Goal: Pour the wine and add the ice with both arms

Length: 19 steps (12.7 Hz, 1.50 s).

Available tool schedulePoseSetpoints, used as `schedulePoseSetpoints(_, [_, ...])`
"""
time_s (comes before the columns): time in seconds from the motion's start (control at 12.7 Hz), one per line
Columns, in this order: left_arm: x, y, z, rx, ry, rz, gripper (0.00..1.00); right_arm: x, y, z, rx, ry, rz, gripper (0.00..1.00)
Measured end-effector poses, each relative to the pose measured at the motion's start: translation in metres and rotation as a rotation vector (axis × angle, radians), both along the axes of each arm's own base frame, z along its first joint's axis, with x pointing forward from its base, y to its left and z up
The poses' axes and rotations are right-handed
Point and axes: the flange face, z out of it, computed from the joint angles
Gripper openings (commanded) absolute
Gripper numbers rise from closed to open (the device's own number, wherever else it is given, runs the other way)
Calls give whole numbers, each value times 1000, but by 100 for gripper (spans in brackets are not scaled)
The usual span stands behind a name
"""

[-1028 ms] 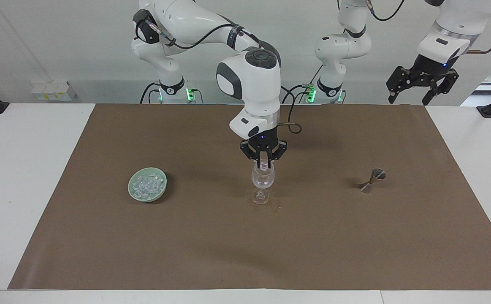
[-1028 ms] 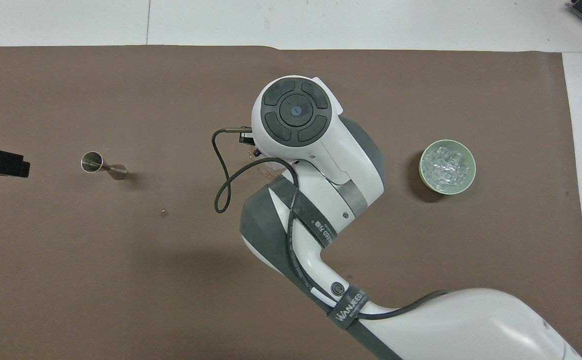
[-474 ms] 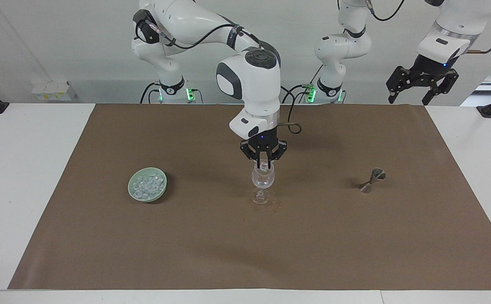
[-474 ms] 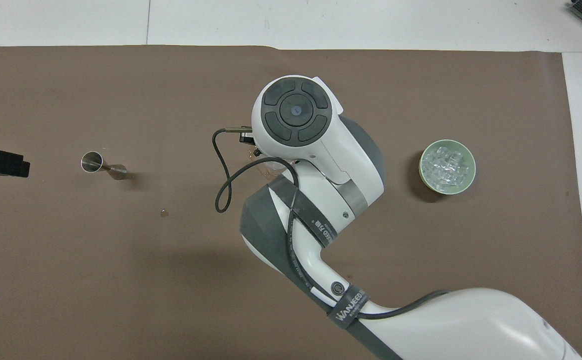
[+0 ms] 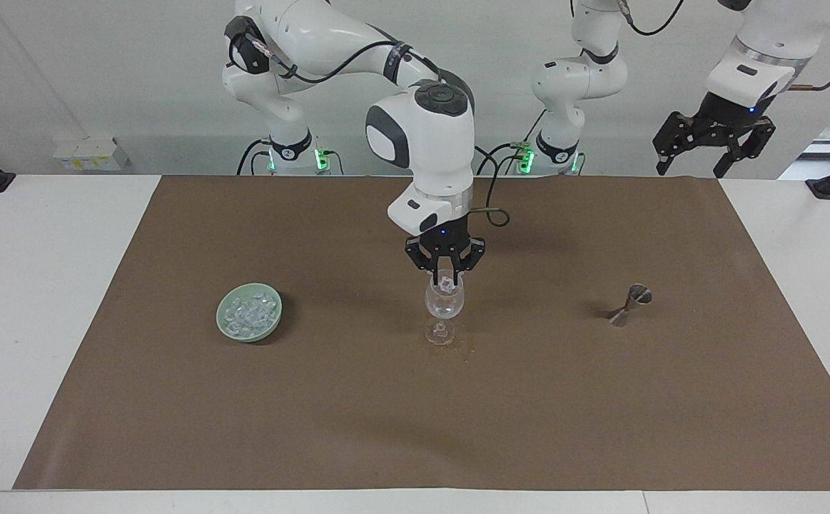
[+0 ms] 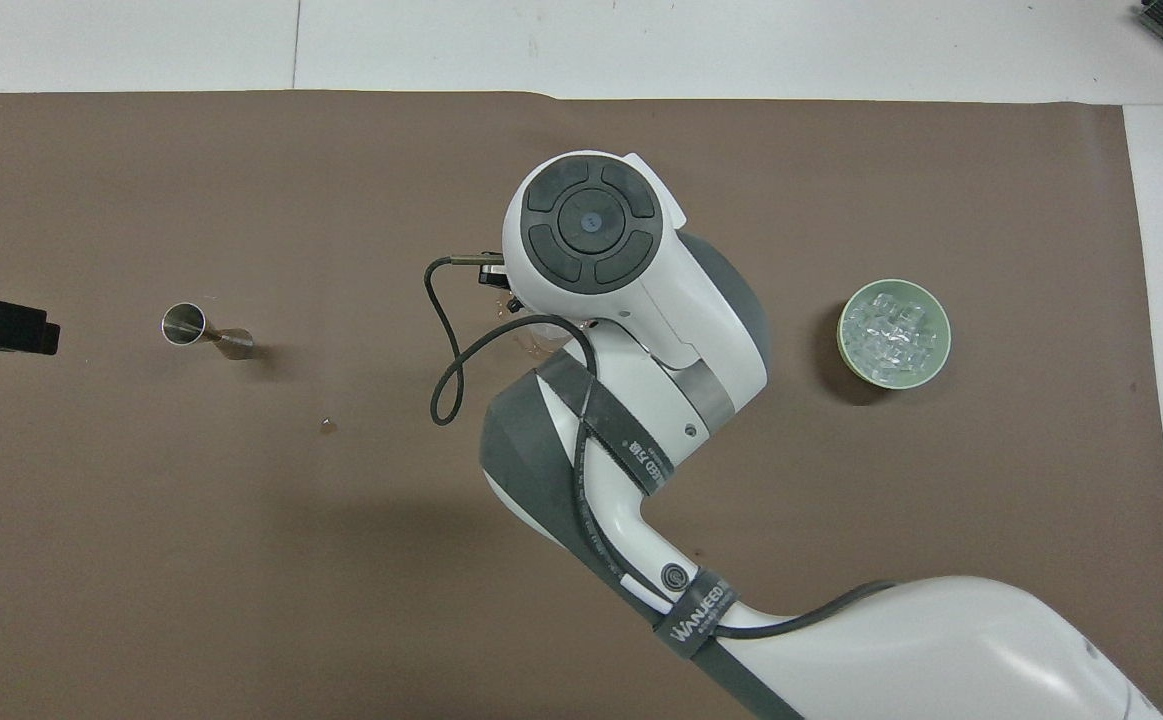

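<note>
Item: right gripper, poised over stemmed glass at mid-worktop, fingers pinching one ice cube just above the rim. Ice heaped in green bowl, toward the right arm's end. Wine: not discernible. Left gripper waits raised, fingers spread. Handling note: release centred over the glass, low, avoiding the rim. Legible: "WANJEED" on cable strap.

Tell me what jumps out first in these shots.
The right gripper hangs right over the stemmed glass at mid-table, an ice cube between its fingertips at the rim. A green bowl of ice sits toward the right arm's end, a steel jigger toward the left arm's end; the left gripper waits raised, open.
</note>
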Motion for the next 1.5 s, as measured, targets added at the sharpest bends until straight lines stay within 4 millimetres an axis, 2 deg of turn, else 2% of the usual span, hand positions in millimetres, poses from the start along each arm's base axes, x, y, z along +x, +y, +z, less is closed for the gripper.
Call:
schedulePoseSetpoints(0.47, [-2, 1, -2, 1, 16, 11, 100, 0, -1, 2, 0, -5, -1, 37])
schedulePoseSetpoints(0.63, [-2, 3, -4, 0, 22, 33, 100, 2, -7, 16, 8, -24, -10, 39])
schedulePoseSetpoints(0.71, [-2, 3, -4, 0, 25, 36, 100, 3, -15, 31, 15, -44, -22, 40])
schedulePoseSetpoints(0.79, [-3, 3, -4, 1, 30, 36, 100, 4, -28, 49, 19, -64, -40, 49])
schedulePoseSetpoints(0.95, [-5, 3, -3, 2, 34, 36, 100, 7, -60, 79, 15, -91, -85, 59])
schedulePoseSetpoints(1.26, [-6, 6, -3, 2, 39, 45, 100, -1, -130, 118, -17, -117, -147, 83])
schedulePoseSetpoints(1.5, [-6, 6, -3, 2, 40, 46, 100, -19, -177, 137, -61, -61, -162, 87])
